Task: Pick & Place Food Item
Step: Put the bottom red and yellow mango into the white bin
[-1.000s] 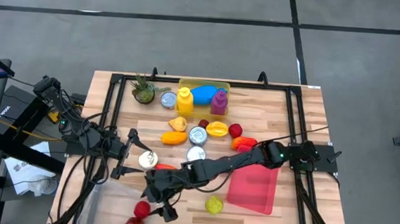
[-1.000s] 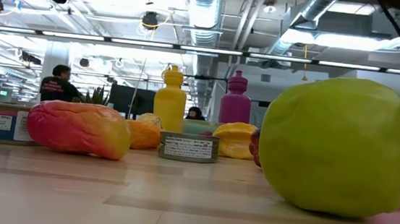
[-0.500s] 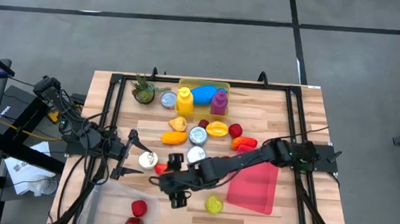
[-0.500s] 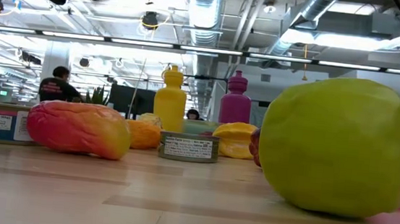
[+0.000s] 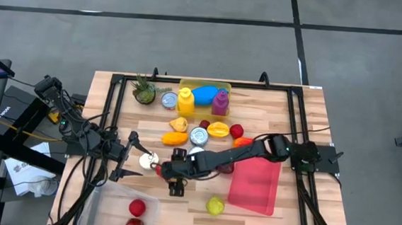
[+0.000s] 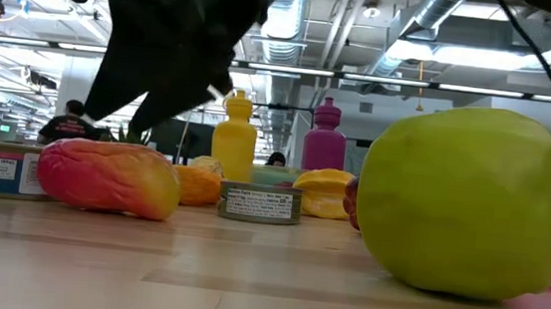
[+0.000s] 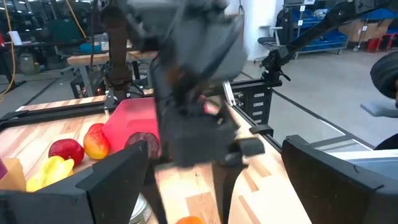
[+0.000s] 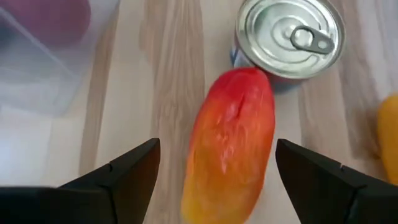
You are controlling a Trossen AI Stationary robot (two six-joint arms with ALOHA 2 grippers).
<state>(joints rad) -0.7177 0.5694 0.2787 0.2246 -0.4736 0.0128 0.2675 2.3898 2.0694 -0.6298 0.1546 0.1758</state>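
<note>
A red-to-orange mango-like fruit (image 8: pixel 230 143) lies on its side on the wooden table, one end next to a tin can (image 8: pixel 289 37). My right gripper (image 8: pixel 217 149) hangs open just above the fruit, slanting down, with a finger on either side and touching nothing. In the high view the gripper (image 5: pixel 168 171) covers most of the fruit (image 5: pixel 160 169). In the low view it (image 6: pixel 155 104) hangs over the fruit (image 6: pixel 108 177). My left gripper (image 5: pixel 132 157) waits open at the table's left, pointing level.
A clear bin (image 5: pixel 109 209) at the near left holds two red fruits (image 5: pixel 137 207). A green apple (image 5: pixel 214 206) and a pink board (image 5: pixel 256 187) lie near right. More cans (image 5: pixel 199 135), fruit, two bottles (image 5: pixel 185 101) and a plant (image 5: pixel 144 91) fill the middle and far side.
My right gripper has gone from beside the clear bin toward the table's far edge and down, tipping and rolling until it points down over the red-orange fruit. It has stayed open. Nothing on the table has moved except one red fruit in the clear bin, which has shifted slightly left.
</note>
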